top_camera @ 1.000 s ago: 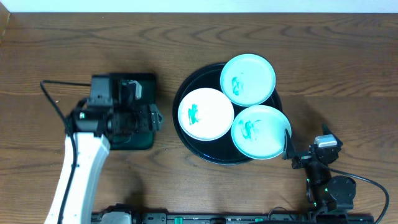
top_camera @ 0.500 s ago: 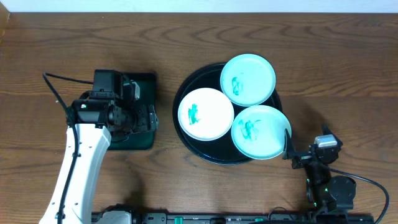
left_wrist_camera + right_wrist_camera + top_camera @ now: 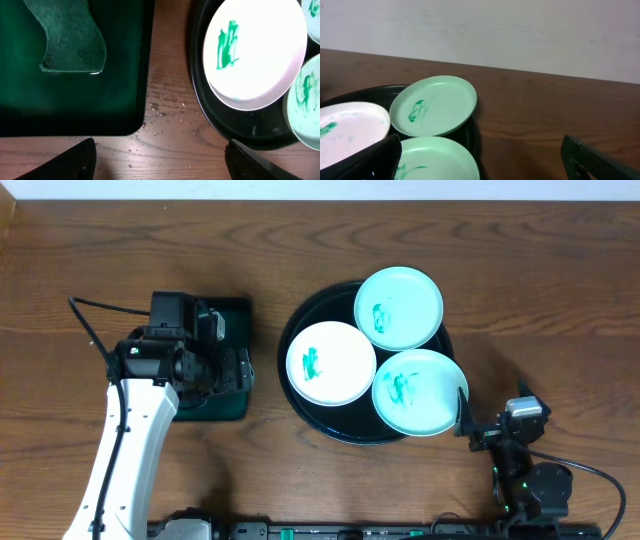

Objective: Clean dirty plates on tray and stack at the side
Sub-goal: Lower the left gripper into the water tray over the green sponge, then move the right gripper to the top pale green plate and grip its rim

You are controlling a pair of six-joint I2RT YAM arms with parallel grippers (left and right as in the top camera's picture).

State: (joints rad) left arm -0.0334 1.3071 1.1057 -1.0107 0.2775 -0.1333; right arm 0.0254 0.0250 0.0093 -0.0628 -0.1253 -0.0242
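Back and left of the wide-open, empty left gripper point(image 3: 162, 152) lies the sponge point(image 3: 75, 37) in its green tray point(image 3: 125, 80); three dirty plates point(image 3: 331, 363) sit on the black tray point(image 3: 310, 415) beside the open, empty right gripper point(image 3: 480, 155).

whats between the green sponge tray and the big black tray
Only a strip of wooden table sprinkled with small water droplets separates the green tray from the black tray. The left wrist view shows it best.
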